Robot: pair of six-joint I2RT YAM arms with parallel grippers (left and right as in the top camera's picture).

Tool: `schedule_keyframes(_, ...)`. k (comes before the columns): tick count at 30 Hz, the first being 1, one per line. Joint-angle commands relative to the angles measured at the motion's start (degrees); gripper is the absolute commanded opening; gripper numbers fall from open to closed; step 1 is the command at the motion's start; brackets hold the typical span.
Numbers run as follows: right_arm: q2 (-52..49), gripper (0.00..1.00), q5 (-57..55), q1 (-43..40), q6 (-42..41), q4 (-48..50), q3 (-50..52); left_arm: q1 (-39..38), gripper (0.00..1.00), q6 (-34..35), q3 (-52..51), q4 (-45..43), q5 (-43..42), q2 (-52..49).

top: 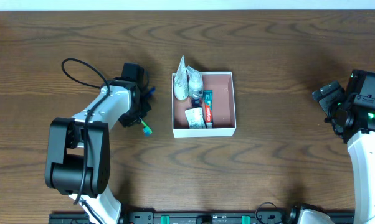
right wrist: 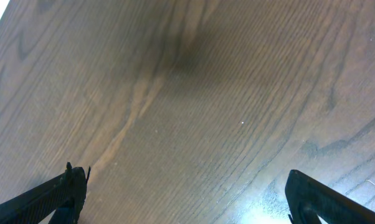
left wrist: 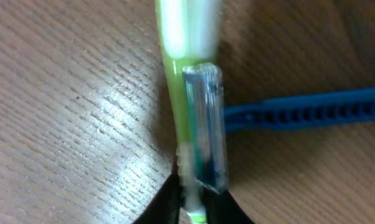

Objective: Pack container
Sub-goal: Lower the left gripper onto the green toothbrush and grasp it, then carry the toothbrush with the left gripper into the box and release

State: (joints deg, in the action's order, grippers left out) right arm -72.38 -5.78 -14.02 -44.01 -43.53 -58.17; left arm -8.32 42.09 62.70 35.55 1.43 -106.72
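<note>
The container (top: 233,99), a shallow white-walled box with a pinkish inside, stands at the table's middle. It holds a white tube (top: 181,81), a small bottle (top: 195,79), a toothpaste carton (top: 208,107) and a small packet (top: 195,117). My left gripper (top: 140,114) is to its left, low at the table, shut on a green-and-white toothbrush (top: 146,129). In the left wrist view the toothbrush (left wrist: 186,68) with its clear cap (left wrist: 207,124) runs up from between the fingers (left wrist: 194,202). My right gripper (top: 329,99) is open and empty at the far right; the right wrist view (right wrist: 187,199) shows only bare wood.
A blue ribbed handle (left wrist: 306,109) lies on the table just right of the toothbrush; it also shows in the overhead view (top: 151,91) beside my left gripper. The table is dark wood.
</note>
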Motion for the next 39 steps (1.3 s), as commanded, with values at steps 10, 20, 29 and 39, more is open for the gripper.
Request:
schedule_keyframes(10, -0.17, 0.99, -0.17, -0.42, 0.81, 0.00, -0.55, 0.26, 0.06, -3.65, -0.17, 3.85, -1.05, 0.44)
schedule_keyframes(20, -0.17, 0.99, -0.20, -0.42, 0.81, 0.00, -0.55, 0.26, 0.06, -5.84, 1.46, 8.79, -1.03, 17.42)
schedule_keyframes(29, -0.17, 0.99, -0.20, -0.42, 0.81, 0.00, -0.55, -2.71, 0.06, -10.47, 1.46, 7.85, -8.57, 37.33)
schedule_keyframes(39, -0.17, 0.99, -0.20, -0.42, 0.81, -0.02, -0.55, -23.43, 0.06, -16.98, 1.46, -4.35, -6.32, 43.63)
